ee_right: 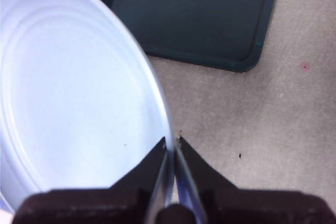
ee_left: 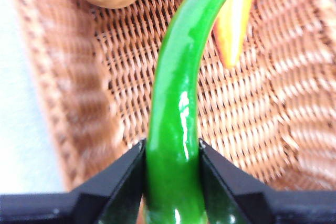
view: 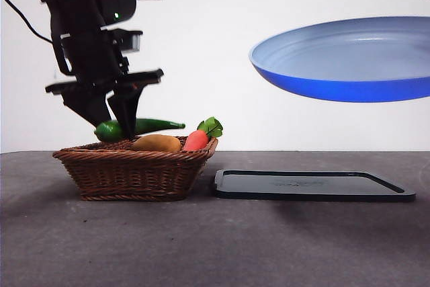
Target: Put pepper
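Landmark: the woven basket (view: 134,169) stands on the grey surface (view: 215,240); every place below is given from it.

Pepper (view: 144,126): glossy dark green, lying about level just above the basket's rim, its pointed tip toward the carrot side. In the left wrist view the pepper (ee_left: 173,129) curves away over the wicker floor of the basket (ee_left: 262,119).

Left pincer (view: 117,122): comes down over the basket's outer end, the end away from the tray, big and dark from above. Its jaws are clamped on the thick end of the pepper, one on each side; the left pincer (ee_left: 172,182) shows the green body filling the gap between the jaws.

Potato (view: 156,143): tan and rounded, resting inside the basket, below the pepper.

Carrot (view: 197,140): orange-red with green leaves, leaning at the basket's end nearest the tray.

Tray (view: 312,185): dark and flat, lying on the surface just beside the basket.

Blue plate (view: 346,58): held in the air, well above the tray and higher than the basket, slightly tilted.

Right pincer (ee_right: 170,148): its jaws are pinched nearly together on the rim of the blue plate (ee_right: 73,93), with the tray (ee_right: 194,14) and the surface (ee_right: 262,129) seen below.
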`<state>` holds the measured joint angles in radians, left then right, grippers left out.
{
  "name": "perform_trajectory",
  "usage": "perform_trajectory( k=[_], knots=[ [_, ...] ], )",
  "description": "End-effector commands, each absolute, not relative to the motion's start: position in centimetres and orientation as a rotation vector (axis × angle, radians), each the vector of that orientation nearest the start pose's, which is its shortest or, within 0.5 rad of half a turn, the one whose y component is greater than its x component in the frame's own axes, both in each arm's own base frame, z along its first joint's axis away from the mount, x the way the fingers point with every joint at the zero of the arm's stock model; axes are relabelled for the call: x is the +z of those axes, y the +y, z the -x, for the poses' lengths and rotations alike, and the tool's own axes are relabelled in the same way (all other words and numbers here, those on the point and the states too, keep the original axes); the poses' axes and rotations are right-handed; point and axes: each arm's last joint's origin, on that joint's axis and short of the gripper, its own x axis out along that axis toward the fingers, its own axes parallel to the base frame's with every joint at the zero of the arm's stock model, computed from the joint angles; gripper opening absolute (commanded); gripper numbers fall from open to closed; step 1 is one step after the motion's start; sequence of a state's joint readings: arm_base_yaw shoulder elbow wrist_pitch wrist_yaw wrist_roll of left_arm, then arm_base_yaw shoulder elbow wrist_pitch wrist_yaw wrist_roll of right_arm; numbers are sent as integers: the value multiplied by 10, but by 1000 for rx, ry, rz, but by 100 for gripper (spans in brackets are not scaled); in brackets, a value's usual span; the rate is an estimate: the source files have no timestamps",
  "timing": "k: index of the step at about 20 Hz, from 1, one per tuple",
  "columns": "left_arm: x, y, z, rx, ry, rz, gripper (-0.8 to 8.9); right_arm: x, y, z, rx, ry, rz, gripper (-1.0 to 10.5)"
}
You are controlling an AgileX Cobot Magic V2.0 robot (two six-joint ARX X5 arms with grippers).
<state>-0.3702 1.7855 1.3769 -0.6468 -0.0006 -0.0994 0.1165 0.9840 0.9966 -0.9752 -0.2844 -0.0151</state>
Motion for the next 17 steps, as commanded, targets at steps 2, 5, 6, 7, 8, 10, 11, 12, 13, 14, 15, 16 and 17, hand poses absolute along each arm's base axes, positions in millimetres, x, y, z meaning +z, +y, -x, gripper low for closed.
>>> perform_trajectory(
  k=[2,5,6,7,8,10,11,12,13,14,15,16,17],
  knots=[
    [268,-139,-332,-363,1000,-61,125,307,30,-186,373,972,-89,3],
    [303,-152,-300,-592,957,10,125,288,37,-215,434,1039,-189,3],
    [310,-159,-290,-666,959,30,125,282,38,-223,435,1057,-214,3],
    [313,-168,-281,-737,969,33,125,276,40,-231,438,1073,-238,3],
    [312,-179,-273,-794,989,23,125,270,42,-238,455,1092,-274,3],
    [307,-201,-260,-857,1006,-39,125,258,46,-248,463,1141,-314,3],
    [304,-214,-254,-869,997,-79,125,255,47,-249,463,1158,-315,3],
    [301,-226,-249,-851,978,-127,125,253,50,-250,470,1171,-310,3],
    [297,-234,-247,-836,969,-162,125,253,53,-249,478,1177,-307,3],
    [293,-240,-246,-823,965,-195,125,253,55,-249,483,1180,-305,3],
    [286,-246,-246,-829,966,-228,125,253,57,-248,486,1182,-305,3],
    [280,-252,-246,-821,973,-246,125,253,58,-248,489,1186,-305,3],
    [273,-256,-249,-812,983,-257,125,253,60,-247,493,1190,-304,3]
  ],
)
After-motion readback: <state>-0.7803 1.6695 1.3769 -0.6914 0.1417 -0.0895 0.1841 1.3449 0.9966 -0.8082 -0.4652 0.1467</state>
